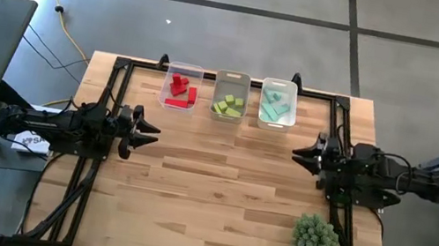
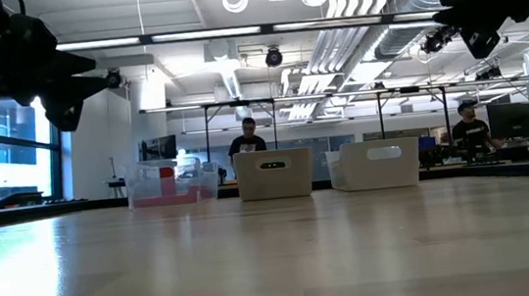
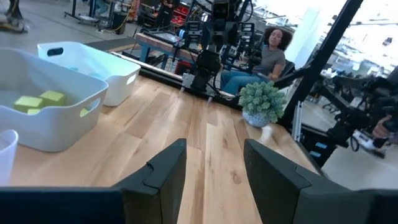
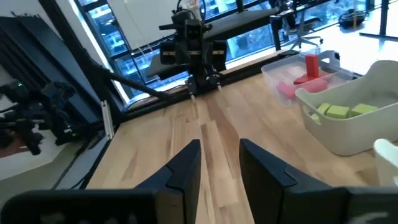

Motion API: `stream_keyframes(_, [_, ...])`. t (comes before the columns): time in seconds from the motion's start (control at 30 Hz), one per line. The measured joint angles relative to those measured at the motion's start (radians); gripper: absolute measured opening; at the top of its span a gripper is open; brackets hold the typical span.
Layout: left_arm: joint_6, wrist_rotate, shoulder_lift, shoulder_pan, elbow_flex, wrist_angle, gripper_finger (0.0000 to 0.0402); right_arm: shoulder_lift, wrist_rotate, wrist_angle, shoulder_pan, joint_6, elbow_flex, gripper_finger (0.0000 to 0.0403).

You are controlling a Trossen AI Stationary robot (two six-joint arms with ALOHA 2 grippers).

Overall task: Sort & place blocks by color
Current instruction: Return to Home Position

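Red blocks (image 1: 180, 91) in left bin (image 1: 185, 67); yellow-green blocks (image 1: 229, 105) in middle bin (image 1: 234, 74); teal blocks (image 1: 273, 107) in right bin (image 1: 282, 82).

3 bins stand in a row at the far edge of the wooden table (image 1: 227, 187): a clear bin (image 1: 184, 67), a grey bin (image 1: 234, 75) and a white bin (image 1: 281, 83), left to right. A spiky green fake plant (image 1: 315, 236) sits near the right front corner, well apart from them.

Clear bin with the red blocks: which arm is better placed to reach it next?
Left. The clear bin stands at the row's left end, nearest the open left gripper. The right gripper waits by the far end, near the bin of teal blocks.
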Motion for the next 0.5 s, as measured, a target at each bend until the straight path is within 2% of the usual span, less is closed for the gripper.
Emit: stream_keyframes(0.5, [0.08, 0.0, 0.0, 0.0, 0.0, 0.0, 0.0149, -0.084, -0.062, 0.224, 0.0, 0.061, -0.226, 0.0099])
